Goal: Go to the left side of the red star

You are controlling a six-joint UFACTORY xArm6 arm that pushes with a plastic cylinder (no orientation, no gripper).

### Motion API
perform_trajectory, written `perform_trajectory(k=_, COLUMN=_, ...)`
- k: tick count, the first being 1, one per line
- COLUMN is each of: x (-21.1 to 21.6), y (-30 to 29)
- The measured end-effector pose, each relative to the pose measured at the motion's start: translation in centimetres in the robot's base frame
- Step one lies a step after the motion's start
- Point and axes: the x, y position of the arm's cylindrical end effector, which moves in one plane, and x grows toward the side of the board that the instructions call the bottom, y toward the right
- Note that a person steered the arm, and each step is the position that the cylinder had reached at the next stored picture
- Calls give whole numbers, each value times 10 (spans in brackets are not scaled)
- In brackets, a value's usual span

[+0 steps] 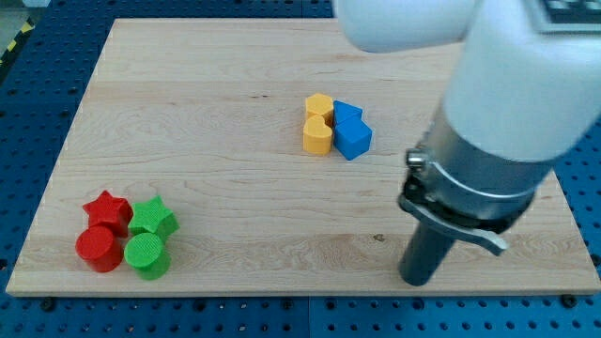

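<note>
The red star point(107, 210) lies near the board's lower left corner. A green star point(153, 218) touches its right side, and a red cylinder point(99, 249) sits just below it. A green cylinder point(146, 254) sits below the green star. My tip point(416, 279) rests on the board at the view's lower right, far to the right of the red star. The white and grey arm rises above it.
Two yellow blocks point(318, 125) and two blue blocks point(351, 130) are bunched together near the board's upper middle. The wooden board point(235, 188) ends close to the red blocks at the left and bottom edges.
</note>
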Motion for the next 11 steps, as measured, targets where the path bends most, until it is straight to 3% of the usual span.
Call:
perform_trajectory(k=4, x=-89, y=-117)
perform_trajectory(k=6, x=-121, y=-256)
perform_trajectory(k=8, x=-126, y=-391)
perform_trajectory(k=9, x=-126, y=-404)
perform_trajectory(k=11, x=-71, y=-405)
